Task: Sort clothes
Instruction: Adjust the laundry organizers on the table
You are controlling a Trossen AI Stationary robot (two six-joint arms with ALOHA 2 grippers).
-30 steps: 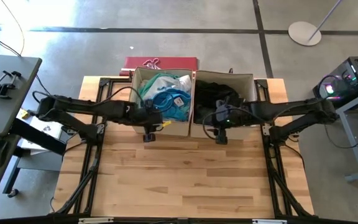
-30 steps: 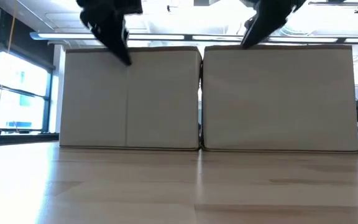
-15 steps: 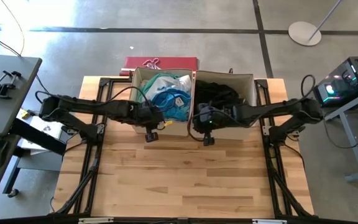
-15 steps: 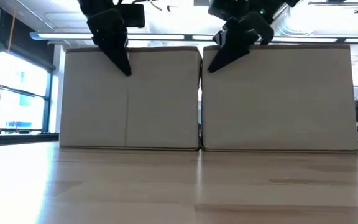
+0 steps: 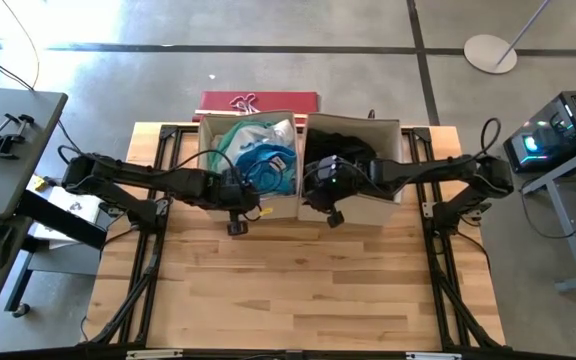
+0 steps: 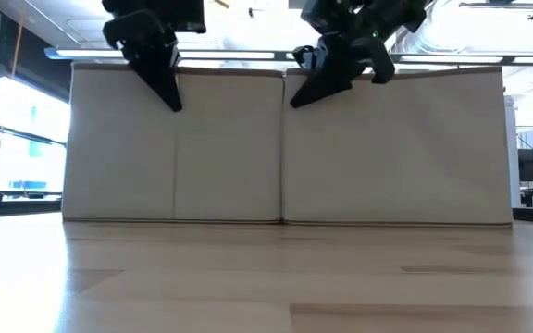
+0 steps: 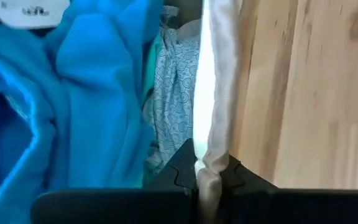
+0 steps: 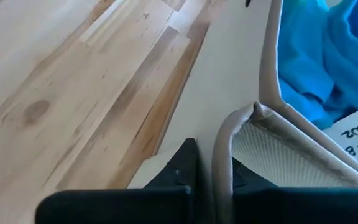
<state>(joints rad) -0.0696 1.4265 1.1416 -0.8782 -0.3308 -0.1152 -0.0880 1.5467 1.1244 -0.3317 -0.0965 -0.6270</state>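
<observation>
Both grippers, left (image 5: 236,226) and right (image 5: 334,217), have just clenched onto the front rims of the two beige square fabric bins (image 5: 363,208), shifting them leftward with the sorted clothes (image 5: 264,160) still inside, which suggests sorting is done.

Looking past the right gripper (image 8: 213,180), its two dark fingers (image 8: 179,171) are pinched together on the corner rim of a beige fabric bin (image 8: 229,134), one finger on the bin's outer wall, the other inside against its mesh-like lining. Just beyond that corner stands the wall of a second beige bin (image 8: 241,68), touching the first. Inside this farther bin lies a bright blue garment (image 8: 316,56) with a white printed label (image 8: 356,140). Off to the outer finger's side stretches the pale wooden tabletop (image 8: 73,87).
</observation>
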